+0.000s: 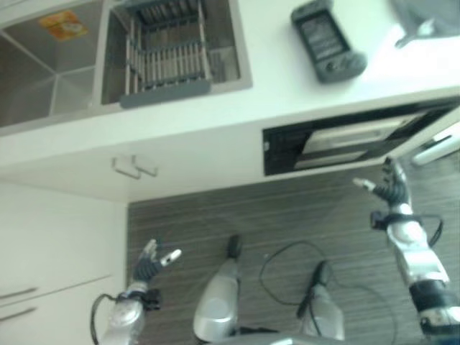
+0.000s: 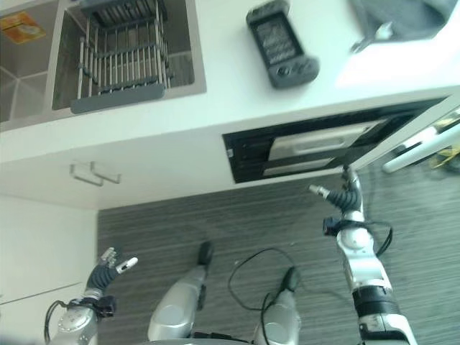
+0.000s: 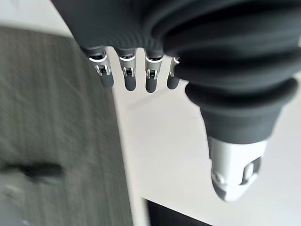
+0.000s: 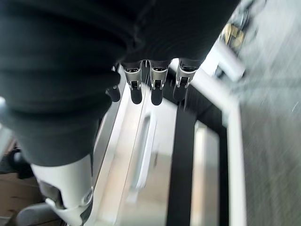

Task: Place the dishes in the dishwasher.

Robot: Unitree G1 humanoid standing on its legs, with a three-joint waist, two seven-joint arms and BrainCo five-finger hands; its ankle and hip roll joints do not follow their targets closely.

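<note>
Because the dishwasher door point(image 2: 402, 140) is stiff and probably heavy, its top edge, just past the right hand point(image 2: 346, 192), looks best to grab. That hand's fingers are straight and loose. The left hand point(image 1: 149, 263) hangs loose and holds nothing, far away.

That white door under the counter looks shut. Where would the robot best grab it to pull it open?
Probably by the long white bar handle along the dishwasher door's free edge. The door is shut, flush with the cabinet front, and the bar is exposed. The right hand, fingers relaxed, hovers just below that edge; coming up from the floor side and curling fingers over the bar looks simplest.
</note>
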